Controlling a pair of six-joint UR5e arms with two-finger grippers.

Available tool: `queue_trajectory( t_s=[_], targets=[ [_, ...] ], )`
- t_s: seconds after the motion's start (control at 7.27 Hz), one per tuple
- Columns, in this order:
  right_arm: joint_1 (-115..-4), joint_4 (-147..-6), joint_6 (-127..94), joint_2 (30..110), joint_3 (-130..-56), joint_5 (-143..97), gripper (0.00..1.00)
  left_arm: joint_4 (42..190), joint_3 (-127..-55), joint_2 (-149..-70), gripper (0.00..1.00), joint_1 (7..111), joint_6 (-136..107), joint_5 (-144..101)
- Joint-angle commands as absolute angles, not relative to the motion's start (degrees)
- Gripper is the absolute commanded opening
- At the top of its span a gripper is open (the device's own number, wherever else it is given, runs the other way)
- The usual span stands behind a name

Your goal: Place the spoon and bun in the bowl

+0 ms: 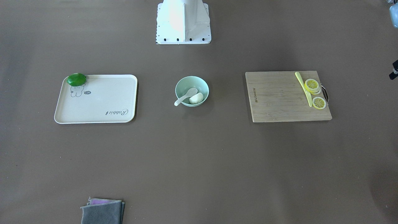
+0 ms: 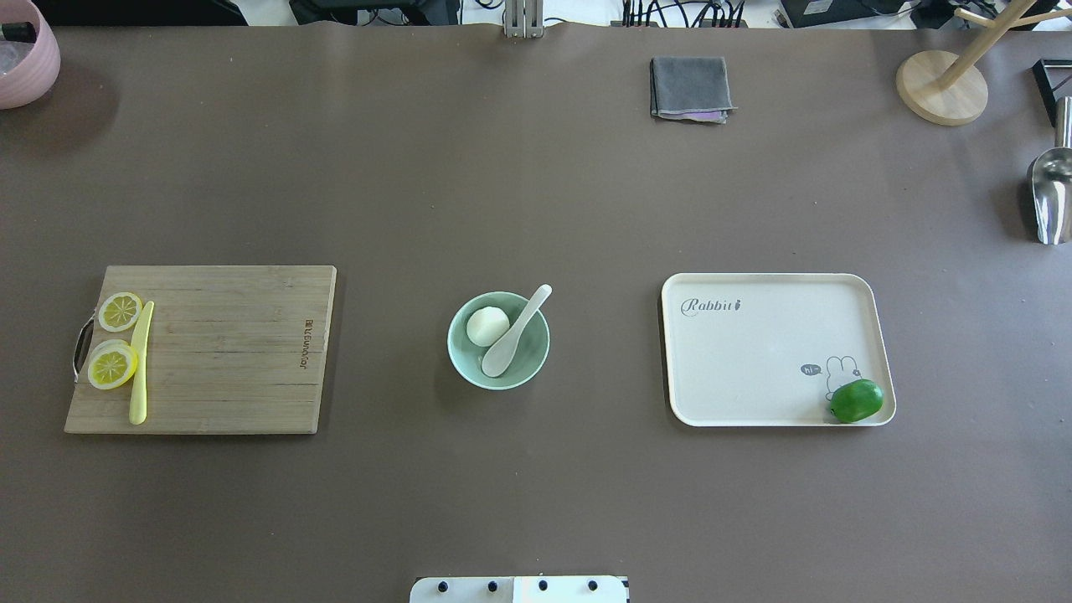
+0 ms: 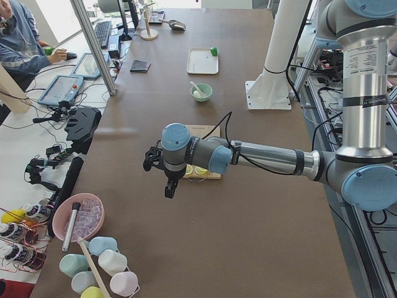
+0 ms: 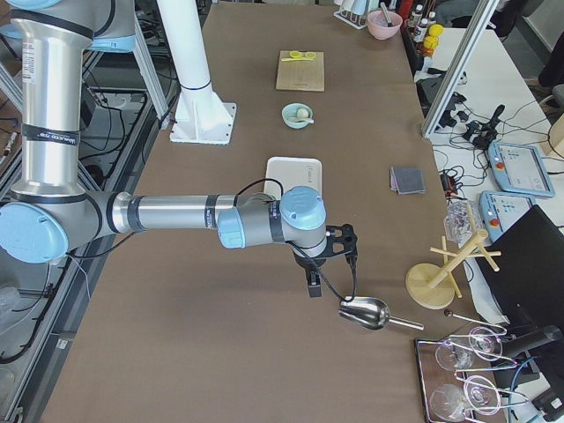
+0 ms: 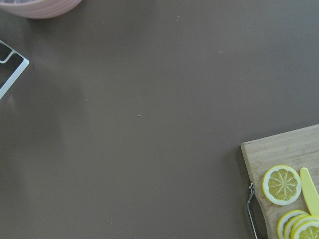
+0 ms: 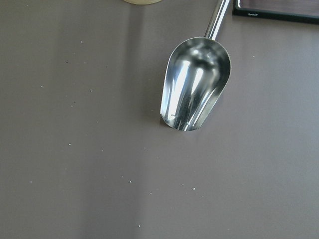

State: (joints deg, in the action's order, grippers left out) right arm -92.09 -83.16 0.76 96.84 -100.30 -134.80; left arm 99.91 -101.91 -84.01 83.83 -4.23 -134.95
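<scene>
The mint-green bowl [image 2: 524,369] stands at the table's middle. The white bun [image 2: 487,326] lies inside it. The white spoon [image 2: 515,335] rests in it with the scoop down and the handle over the rim. They also show in the front view: the bowl [image 1: 186,82], the spoon [image 1: 186,96] and the bun [image 1: 196,98]. My left gripper [image 3: 163,179] hovers far off past the cutting board, towards the table's left end. My right gripper [image 4: 332,262] hovers over the table's right end by a metal scoop. I cannot tell whether either is open or shut.
A wooden cutting board [image 2: 226,352] holds lemon slices [image 2: 113,365] and a yellow-green knife [image 2: 140,362]. A cream tray [image 2: 754,360] holds a green lime [image 2: 856,400]. A grey cloth [image 2: 689,88], a metal scoop [image 6: 195,89], a wooden stand [image 2: 941,86] and a pink bowl [image 2: 25,59] sit near the edges.
</scene>
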Motion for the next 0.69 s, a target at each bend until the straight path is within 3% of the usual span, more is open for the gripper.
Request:
queue_trajectory(
  t_s=[0.0,0.55],
  targets=[
    [-92.2,-83.5,1.49,96.94,-100.2,-134.74,1.0,100.11,-101.78,-83.06,0.98,84.64,-4.22,-135.0],
    [-92.2,-83.58,2.2,95.46,-98.53,-134.65,1.0,99.93,-101.6,-83.23,0.98,84.55,-4.75,-135.09]
  ],
)
